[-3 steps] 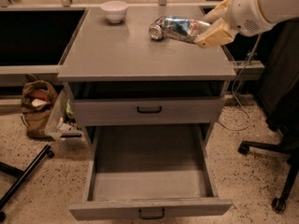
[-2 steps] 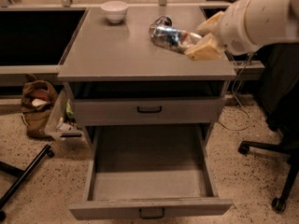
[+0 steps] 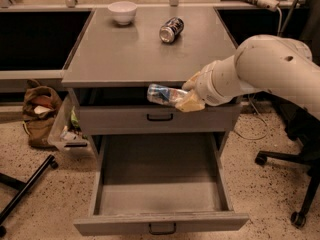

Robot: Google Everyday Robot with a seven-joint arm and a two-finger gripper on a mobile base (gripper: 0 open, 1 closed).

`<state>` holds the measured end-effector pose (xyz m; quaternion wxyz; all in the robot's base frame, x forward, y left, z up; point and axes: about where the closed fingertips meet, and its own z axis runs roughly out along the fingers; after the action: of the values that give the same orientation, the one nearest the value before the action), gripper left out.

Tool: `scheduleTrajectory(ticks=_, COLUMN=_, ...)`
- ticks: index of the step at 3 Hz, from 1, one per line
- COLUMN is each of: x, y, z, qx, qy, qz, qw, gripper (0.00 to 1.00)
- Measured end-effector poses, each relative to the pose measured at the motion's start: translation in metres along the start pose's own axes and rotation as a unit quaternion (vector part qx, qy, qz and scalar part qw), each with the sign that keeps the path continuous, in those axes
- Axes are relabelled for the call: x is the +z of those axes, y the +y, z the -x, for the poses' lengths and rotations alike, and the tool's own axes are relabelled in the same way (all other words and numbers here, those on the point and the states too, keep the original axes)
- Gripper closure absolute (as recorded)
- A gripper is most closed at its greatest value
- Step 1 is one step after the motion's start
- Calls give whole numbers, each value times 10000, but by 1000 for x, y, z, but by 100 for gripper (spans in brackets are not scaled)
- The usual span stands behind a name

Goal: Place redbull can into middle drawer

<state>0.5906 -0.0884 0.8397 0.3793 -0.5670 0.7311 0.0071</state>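
The redbull can (image 3: 164, 94), slim, silver and blue, lies sideways in my gripper (image 3: 183, 99), which is shut on its right end. The gripper holds it in the air in front of the cabinet's top front edge, above the open middle drawer (image 3: 160, 184). That drawer is pulled far out at the bottom, and its long grey box interior shows with nothing in it. The white arm (image 3: 270, 69) reaches in from the right.
A shallower grey drawer front with a black handle (image 3: 160, 118) sits just below the can. A dark can (image 3: 171, 29) lies on the cabinet top (image 3: 125, 54), with a white bowl (image 3: 122, 11) to its left. A bag (image 3: 40, 109) stands at the left, an office chair base (image 3: 300, 184) at the right.
My gripper has carried the redbull can from above the cabinet top down and forward, over the front edge. The dark can on the top now shows unobstructed.
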Motion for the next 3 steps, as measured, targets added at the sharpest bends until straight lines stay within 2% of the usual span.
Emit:
scheduleTrajectory(ticks=1, x=0, y=0, z=0, qx=0, qy=0, qz=0, qw=10000, gripper=100)
scheduleTrajectory(ticks=2, x=9, y=23, z=-20, qx=489, qy=99, qz=17, qw=9988, gripper=100)
scheduleTrajectory(ticks=3, x=18, y=69, z=-53, qx=1277, qy=270, qz=-87, qw=9914, gripper=100)
